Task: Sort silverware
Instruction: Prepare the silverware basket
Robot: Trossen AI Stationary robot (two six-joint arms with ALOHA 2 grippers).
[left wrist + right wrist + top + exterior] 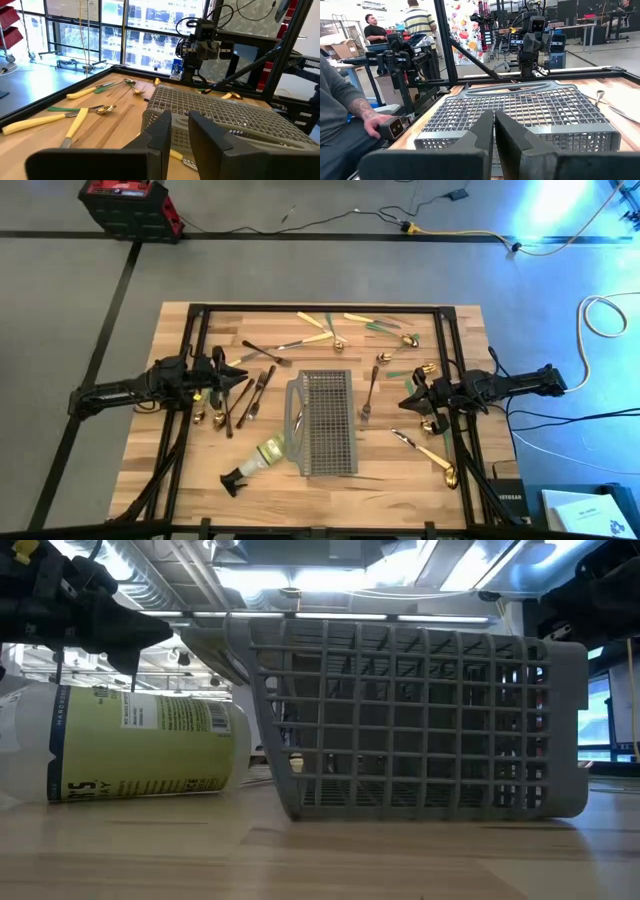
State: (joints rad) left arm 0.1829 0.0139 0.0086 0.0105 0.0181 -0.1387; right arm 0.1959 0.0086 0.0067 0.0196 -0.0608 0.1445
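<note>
Since the silverware (330,330) lies scattered flat around the caddy (322,420), I judge each piece light, stiff, slick; best pinched mid-handle; my left claw (240,377) hangs slightly parted, empty; my right claw (405,402) is closed, empty.

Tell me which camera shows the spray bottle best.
The low view: the spray bottle lies on its side, label readable, left of the mesh caddy. The high view shows it small; both wrist views miss it.
</note>
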